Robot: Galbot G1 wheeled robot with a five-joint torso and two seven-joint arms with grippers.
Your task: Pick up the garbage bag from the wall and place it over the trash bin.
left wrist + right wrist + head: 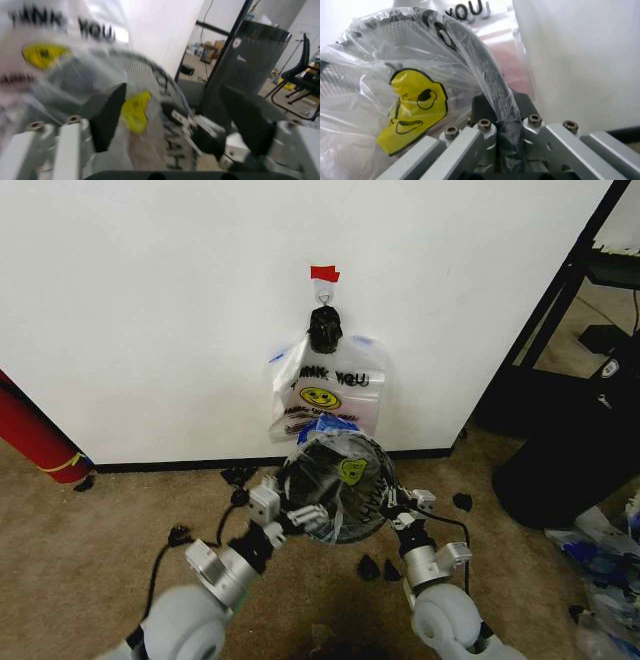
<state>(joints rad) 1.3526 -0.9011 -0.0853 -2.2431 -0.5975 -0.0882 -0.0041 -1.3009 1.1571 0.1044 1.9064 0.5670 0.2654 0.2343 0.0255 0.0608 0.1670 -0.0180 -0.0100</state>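
The garbage bag (347, 468), thin clear plastic with a yellow smiley, is draped over the trash bin (372, 518), which sits close to the wall (150, 300) below the hook (324, 292). My right gripper (392, 502) is shut on the bin's black rim (479, 63) with the bag film (412, 105) pinched around it. My left gripper (300, 517) is at the bin's opposite side, and its dark fingers (109, 114) stand wide open. The bag-covered bin (150, 86) lies just beyond them.
A second bag with black "THANK YOU" lettering (330, 390) hangs from the hook under red tape (324, 274). A red roll (35, 435) leans at left. A black bulk (570, 460) and a shelf frame (545, 310) stand at right. Black scraps (375, 568) dot the carpet.
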